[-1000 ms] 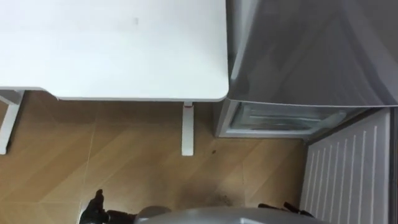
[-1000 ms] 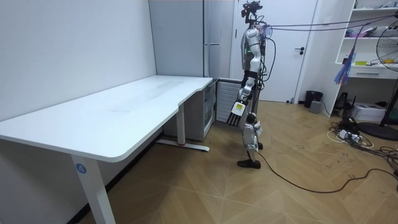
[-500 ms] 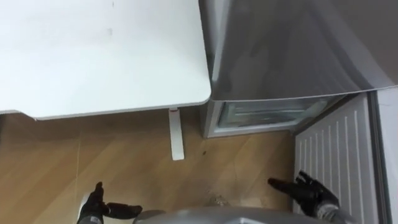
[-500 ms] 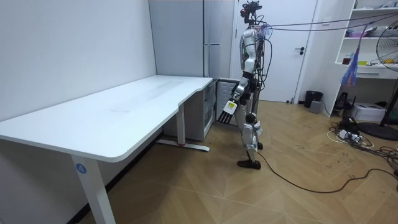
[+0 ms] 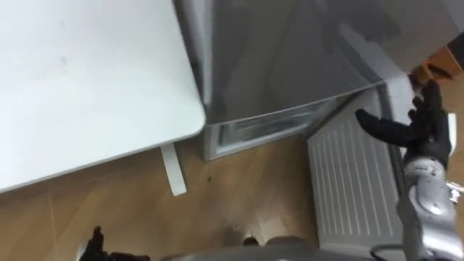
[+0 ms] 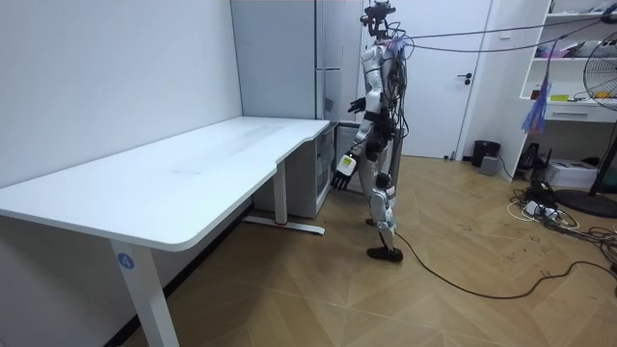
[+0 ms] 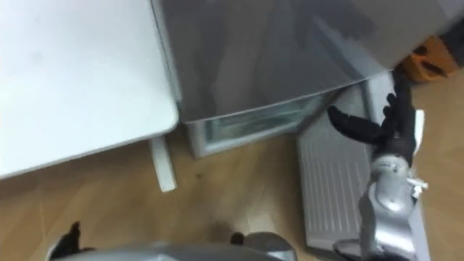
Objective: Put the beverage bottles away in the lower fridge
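I see no drinks. The grey fridge (image 5: 290,65) stands right of the white desk (image 5: 87,87), and its lower compartment (image 5: 261,130) is open, with frosted shelves showing inside. The lower door (image 5: 348,181) is swung out to the right, its white ribbed inner side facing me. My right hand (image 5: 406,130) is raised over that door's far edge, fingers spread and holding nothing. My left hand (image 5: 94,243) hangs low at the lower left; in the room view, the left hand (image 6: 344,166) has straight fingers and holds nothing.
A desk leg (image 5: 172,170) stands on the wooden floor just left of the fridge. An orange thing (image 7: 428,61) lies on the floor beyond the door. In the room view I stand close before the fridge (image 6: 289,58), at the desk's (image 6: 193,173) far end.
My right hand has risen from low at the right to beside the open lower door. The room view shows me stepped closer to the fridge. The eye views have swung right.
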You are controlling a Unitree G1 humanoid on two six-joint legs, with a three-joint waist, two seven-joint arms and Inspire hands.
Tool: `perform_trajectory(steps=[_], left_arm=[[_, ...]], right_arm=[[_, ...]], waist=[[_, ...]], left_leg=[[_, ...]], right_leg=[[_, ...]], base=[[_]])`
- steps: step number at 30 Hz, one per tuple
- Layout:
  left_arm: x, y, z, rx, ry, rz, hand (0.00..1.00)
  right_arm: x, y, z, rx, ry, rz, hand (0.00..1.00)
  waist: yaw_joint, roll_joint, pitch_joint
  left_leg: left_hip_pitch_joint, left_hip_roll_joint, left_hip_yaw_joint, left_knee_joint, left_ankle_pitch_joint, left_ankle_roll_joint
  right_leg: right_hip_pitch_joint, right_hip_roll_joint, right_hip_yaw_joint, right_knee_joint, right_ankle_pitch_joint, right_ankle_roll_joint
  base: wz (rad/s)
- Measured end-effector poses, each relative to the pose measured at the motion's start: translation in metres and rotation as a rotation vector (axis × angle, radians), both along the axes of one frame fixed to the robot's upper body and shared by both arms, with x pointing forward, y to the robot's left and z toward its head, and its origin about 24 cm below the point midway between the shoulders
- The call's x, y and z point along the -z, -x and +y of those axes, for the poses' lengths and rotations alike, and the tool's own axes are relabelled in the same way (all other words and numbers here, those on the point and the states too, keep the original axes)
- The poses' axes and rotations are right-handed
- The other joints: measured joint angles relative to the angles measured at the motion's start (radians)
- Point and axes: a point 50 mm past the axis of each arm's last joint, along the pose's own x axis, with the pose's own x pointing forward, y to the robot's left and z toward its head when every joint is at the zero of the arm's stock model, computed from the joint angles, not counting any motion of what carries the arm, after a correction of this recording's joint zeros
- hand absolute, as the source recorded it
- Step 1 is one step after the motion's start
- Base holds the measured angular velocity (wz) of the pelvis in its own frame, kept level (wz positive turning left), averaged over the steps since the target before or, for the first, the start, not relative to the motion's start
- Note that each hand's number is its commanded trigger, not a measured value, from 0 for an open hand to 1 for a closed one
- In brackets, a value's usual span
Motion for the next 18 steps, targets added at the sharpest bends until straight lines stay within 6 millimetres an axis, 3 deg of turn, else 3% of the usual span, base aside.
perform_trajectory(steps=[1,2,3,4,7,8,13,16,18], left_arm=[[-0.001,-0.003,-0.001,0.010,-0.004,-0.013,0.00],[-0.001,0.000,-0.001,0.001,-0.007,-0.004,0.00],[0.000,0.004,-0.001,-0.010,-0.013,0.014,0.00],[0.001,0.006,-0.001,-0.009,-0.016,0.029,0.00],[0.000,0.004,0.000,-0.021,-0.013,0.020,0.00],[0.000,0.003,0.000,-0.026,-0.011,0.014,0.00],[0.000,0.012,0.000,-0.043,-0.010,0.030,0.00],[0.000,0.012,0.001,-0.063,-0.010,0.026,0.00],[0.000,0.016,0.000,-0.067,-0.003,0.036,0.00]], right_arm=[[-0.006,0.004,-0.006,0.047,0.019,-0.021,0.00],[-0.007,0.007,-0.008,0.059,0.027,-0.023,0.00],[-0.013,0.009,-0.011,0.073,0.050,-0.037,0.00],[-0.018,0.010,-0.014,0.095,0.068,-0.059,0.00],[-0.027,0.009,-0.020,0.162,0.106,-0.111,0.00],[-0.028,0.010,-0.023,0.186,0.112,-0.116,0.00],[-0.028,0.017,-0.032,0.261,0.111,-0.118,0.00],[-0.024,0.028,-0.038,0.324,0.059,-0.117,0.00],[-0.014,0.036,-0.042,0.362,0.032,-0.076,0.00]], waist=[[0.010,-0.001,-0.0074],[0.021,-0.004,-0.0210],[0.033,-0.002,-0.0249],[0.042,0.005,-0.0188],[0.035,0.005,-0.0171],[0.026,0.009,-0.0154],[0.014,0.020,-0.0094],[0.011,0.014,-0.0062],[0.009,0.015,-0.0091]], left_leg=[[-0.049,-0.034,0.032,-0.006,0.065,0.066],[-0.046,-0.037,0.061,-0.003,0.077,0.071],[-0.012,-0.044,0.065,-0.009,0.080,0.073],[0.016,-0.051,0.063,-0.017,0.080,0.073],[0.033,-0.071,0.062,-0.020,0.078,0.076],[0.033,-0.071,0.062,-0.022,0.071,0.088],[0.036,-0.071,0.067,-0.025,0.067,0.092],[0.039,-0.079,0.070,-0.023,0.069,0.088],[0.043,-0.079,0.067,-0.023,0.070,0.086]], right_leg=[[0.001,-0.013,0.016,0.008,-0.009,0.019],[0.004,-0.019,0.012,0.009,-0.013,0.030],[0.020,-0.017,-0.018,0.008,-0.013,0.037],[0.040,-0.022,-0.047,0.003,-0.013,0.039],[0.069,-0.037,-0.087,0.002,-0.019,0.048],[0.071,-0.037,-0.099,0.002,-0.023,0.054],[0.076,-0.040,-0.120,0.002,-0.029,0.059],[0.075,-0.043,-0.124,0.002,-0.049,0.049],[0.072,-0.043,-0.126,0.005,-0.058,0.048]], base=[[0.00],[-0.20],[-0.19],[-0.11],[0.08],[0.15],[-0.10],[-0.02],[0.04]])
